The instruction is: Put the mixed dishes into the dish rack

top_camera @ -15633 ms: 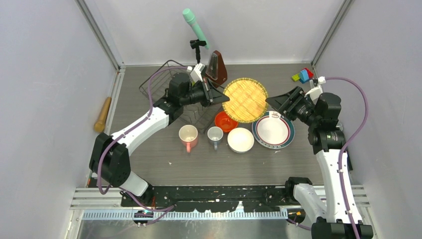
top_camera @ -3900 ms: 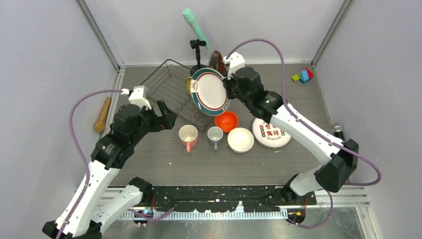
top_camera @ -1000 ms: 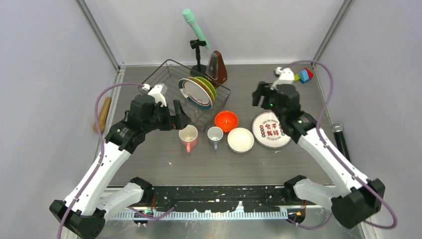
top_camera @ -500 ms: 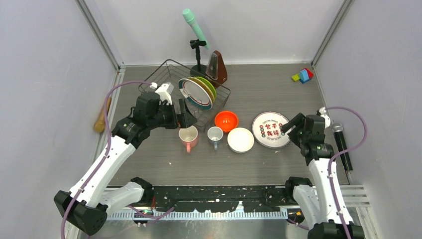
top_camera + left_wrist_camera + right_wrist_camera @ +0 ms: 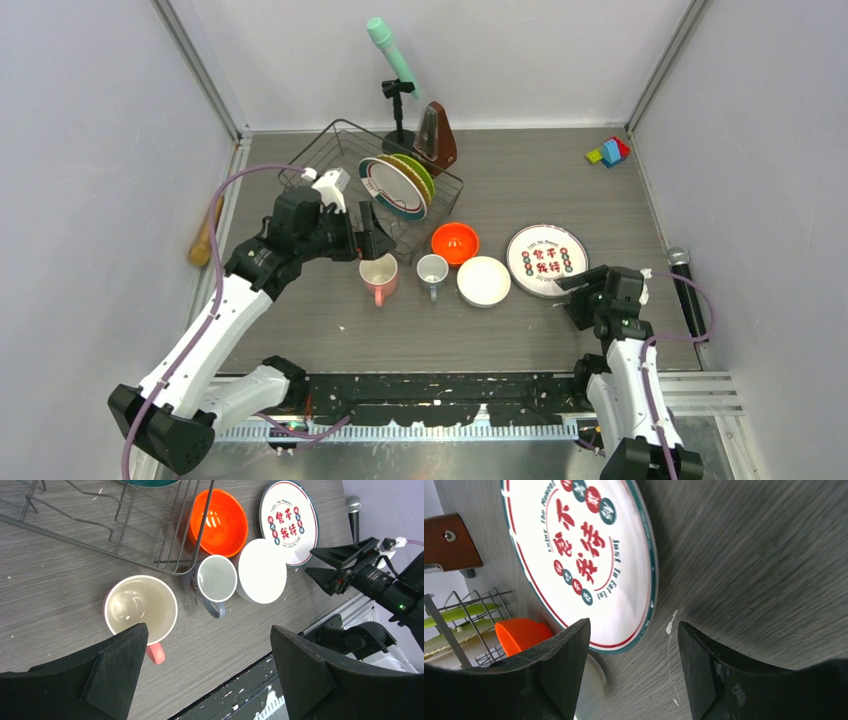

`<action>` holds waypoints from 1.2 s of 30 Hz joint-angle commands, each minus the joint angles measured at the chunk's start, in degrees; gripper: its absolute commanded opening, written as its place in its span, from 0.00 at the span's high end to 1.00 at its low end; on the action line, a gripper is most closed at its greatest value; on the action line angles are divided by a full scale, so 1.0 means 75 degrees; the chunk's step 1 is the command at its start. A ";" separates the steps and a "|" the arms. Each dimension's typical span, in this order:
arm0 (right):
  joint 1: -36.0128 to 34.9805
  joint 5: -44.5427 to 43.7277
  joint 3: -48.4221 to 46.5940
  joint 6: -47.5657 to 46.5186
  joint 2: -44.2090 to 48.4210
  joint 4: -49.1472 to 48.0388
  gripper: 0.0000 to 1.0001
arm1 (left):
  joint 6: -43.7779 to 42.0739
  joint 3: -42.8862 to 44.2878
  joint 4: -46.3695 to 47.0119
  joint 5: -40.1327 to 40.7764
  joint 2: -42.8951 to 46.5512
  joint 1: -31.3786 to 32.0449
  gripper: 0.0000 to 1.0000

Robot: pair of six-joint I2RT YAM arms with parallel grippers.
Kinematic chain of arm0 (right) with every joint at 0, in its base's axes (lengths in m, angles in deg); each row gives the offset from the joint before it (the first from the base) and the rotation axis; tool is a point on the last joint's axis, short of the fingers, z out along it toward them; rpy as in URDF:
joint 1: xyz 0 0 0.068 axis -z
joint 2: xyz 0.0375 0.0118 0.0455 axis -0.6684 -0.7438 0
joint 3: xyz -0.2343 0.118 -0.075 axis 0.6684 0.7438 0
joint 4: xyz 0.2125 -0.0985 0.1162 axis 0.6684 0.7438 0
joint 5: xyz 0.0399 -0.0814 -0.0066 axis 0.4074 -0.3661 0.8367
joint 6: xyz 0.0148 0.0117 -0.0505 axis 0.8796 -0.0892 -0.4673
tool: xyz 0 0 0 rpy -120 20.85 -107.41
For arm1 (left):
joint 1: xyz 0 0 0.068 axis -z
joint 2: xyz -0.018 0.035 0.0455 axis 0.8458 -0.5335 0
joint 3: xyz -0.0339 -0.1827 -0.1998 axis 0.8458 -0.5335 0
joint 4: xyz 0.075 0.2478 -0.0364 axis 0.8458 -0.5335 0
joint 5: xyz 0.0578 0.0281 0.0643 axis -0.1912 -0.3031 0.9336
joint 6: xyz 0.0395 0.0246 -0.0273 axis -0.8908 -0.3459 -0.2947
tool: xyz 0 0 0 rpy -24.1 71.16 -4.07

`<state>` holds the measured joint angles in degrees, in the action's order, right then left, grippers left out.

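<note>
Barely a second after pulling back from the dish rack (image 5: 308, 148), the right arm had dropped from mid-frame to the lower right of the top view. Its right gripper (image 5: 633, 626) sat low over the desk, jaws apart and empty. It faced the near rim of the white teal-rimmed plate with red marks (image 5: 545, 260), which lay flat right of centre.

In the rack, upper left of centre, we saw the plain teal-rimmed plate (image 5: 392, 188) that this arm had carried over seconds before. It stood on edge in front of the lime-green plate (image 5: 427, 172). Whether the tan plate stood between them we could not tell.

The left arm had edged rightward along the rack's near side. Its left gripper (image 5: 365, 240) hung wide open, holding nothing, just above the pink mug (image 5: 378, 273).

Still on the desk in a loose row at centre frame were that mug, the small grey-blue mug (image 5: 432, 270), the orange-red bowl (image 5: 455, 243), the white bowl (image 5: 483, 281) and the marked plate.

We judged the plate delivery finished, with at least two dishes racked and five left on the desk. Both arms looked lined up for fresh picks, the left for the pink mug and the right for the marked plate.
</note>
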<state>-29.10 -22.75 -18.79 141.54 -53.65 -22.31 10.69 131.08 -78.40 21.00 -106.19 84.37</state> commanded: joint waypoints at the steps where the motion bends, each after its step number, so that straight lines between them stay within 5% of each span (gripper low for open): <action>1: 0.0044 0.0214 0.0484 0.0825 0.0237 -0.0856 0.30 | -0.0141 -0.0030 0.0237 -0.0122 0.0120 -0.0021 0.04; 16: 0.0045 0.0078 0.1129 0.1749 -0.1125 -0.3188 0.49 | 0.0137 0.0018 0.0468 -0.0338 -0.0238 -0.0021 0.04; 20: 0.0046 0.0046 0.0910 0.1607 -0.1328 -0.3027 0.94 | 0.0224 0.0042 0.0532 -0.0453 -0.0406 -0.0021 0.04; 22: 0.0046 -0.0035 0.0710 0.1484 -0.1175 -0.2685 0.99 | 0.0291 0.0063 0.0589 -0.0511 -0.0508 -0.0021 0.04; 30: 0.0045 -0.0282 -0.0869 0.0067 0.0390 -0.0799 1.00 | 0.0960 0.0442 0.1099 -0.1457 -0.1448 0.0061 0.07; 36: 0.0043 0.0667 -0.2153 -0.0674 0.0357 -0.0213 1.00 | 0.1472 0.0801 0.1739 -0.1596 -0.1972 0.0392 0.08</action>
<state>-28.95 -23.19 -27.56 141.71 -50.98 -24.37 18.41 132.94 -71.95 12.15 -120.03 85.90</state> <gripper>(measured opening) 0.073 0.927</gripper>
